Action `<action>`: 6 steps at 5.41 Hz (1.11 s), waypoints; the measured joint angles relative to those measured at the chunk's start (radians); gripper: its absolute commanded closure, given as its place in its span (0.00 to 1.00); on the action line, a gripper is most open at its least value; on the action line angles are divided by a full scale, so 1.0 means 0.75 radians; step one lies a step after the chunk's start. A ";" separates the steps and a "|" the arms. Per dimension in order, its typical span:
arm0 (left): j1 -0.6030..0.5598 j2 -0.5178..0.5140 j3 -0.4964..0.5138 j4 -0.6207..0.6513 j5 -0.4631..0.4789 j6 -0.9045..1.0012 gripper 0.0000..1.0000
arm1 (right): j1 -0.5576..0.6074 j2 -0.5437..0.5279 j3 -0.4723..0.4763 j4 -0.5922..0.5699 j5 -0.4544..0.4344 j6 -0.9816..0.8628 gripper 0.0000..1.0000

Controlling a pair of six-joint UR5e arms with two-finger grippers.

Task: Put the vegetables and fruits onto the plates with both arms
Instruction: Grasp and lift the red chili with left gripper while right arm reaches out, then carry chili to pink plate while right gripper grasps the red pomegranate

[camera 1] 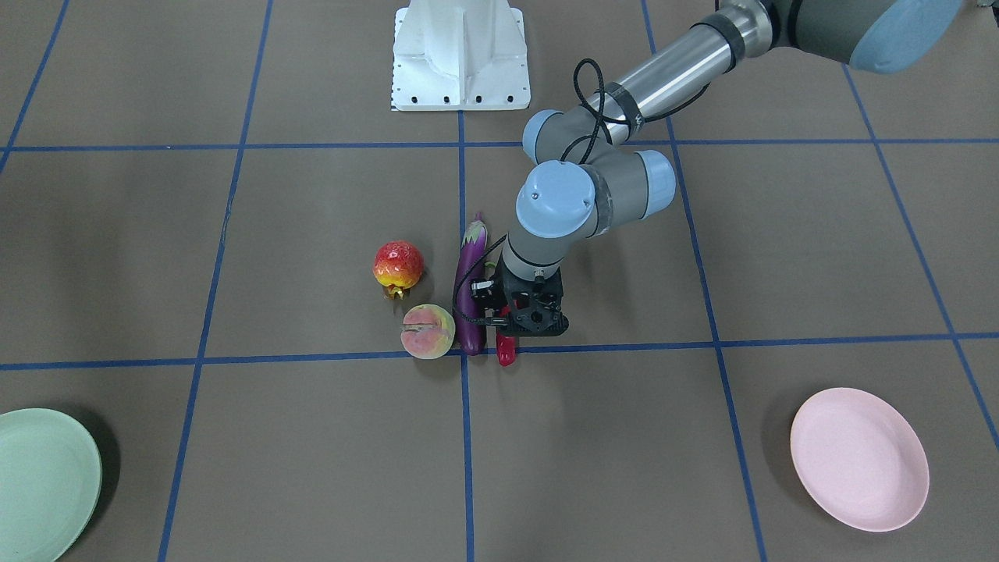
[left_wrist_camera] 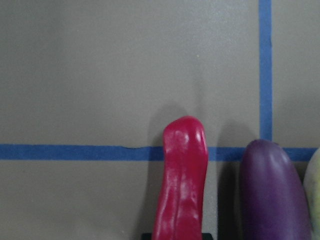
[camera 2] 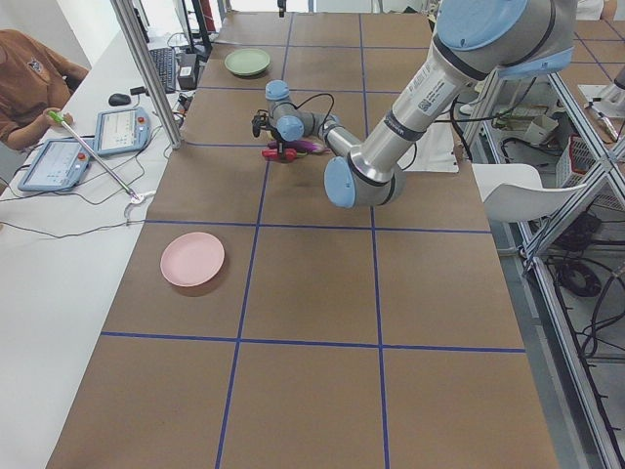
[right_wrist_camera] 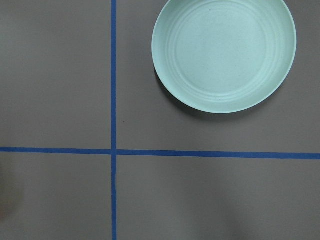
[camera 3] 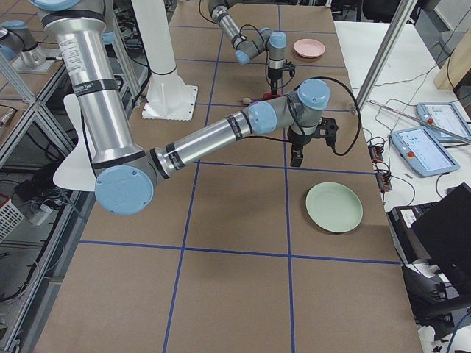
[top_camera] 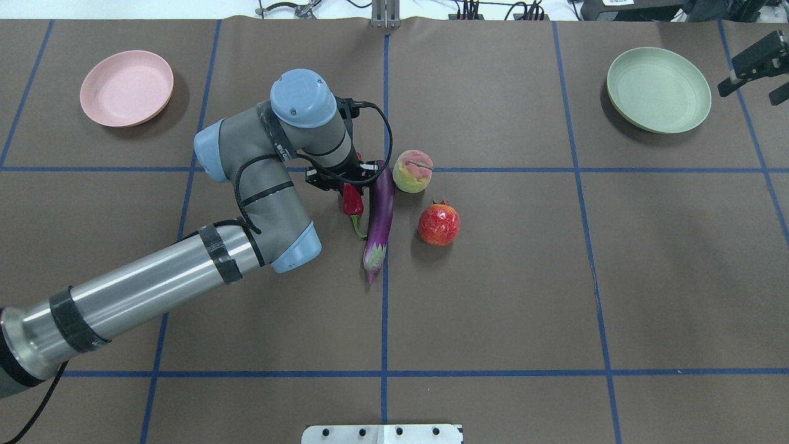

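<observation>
My left claw (camera 1: pixel 511 334): low over the wrinkled red chili pepper (left_wrist_camera: pixel 182 175); grip, can't tell.
My right claw (camera 3: pixel 294 158): near the pale mint oval plate (camera 3: pixel 333 207); can't tell either.

Robotics lab | taped-grid table (camera 2: pixel 293 293) | aluminium frame post (camera 2: pixel 146 68) | teach pendants (camera 2: pixel 122 130) | seated operator (camera 2: pixel 29 83)

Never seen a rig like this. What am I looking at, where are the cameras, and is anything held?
Two jointed robot arms with pincer grippers work at a brown table. Four cameras are fixed: facing the robot, over its shoulders, and at each table end; each wrist carries another. Mid-table lie a pomegranate, peach, eggplant and chili pepper. A pink plate and a green plate sit empty at opposite ends. The left gripper is down at the chili; whether it grips is unclear. The right gripper hangs near the green plate.
</observation>
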 measured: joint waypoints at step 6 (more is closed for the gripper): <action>-0.399 0.044 -0.013 0.056 -0.206 0.151 1.00 | -0.734 0.273 -0.025 0.416 -0.543 1.043 0.00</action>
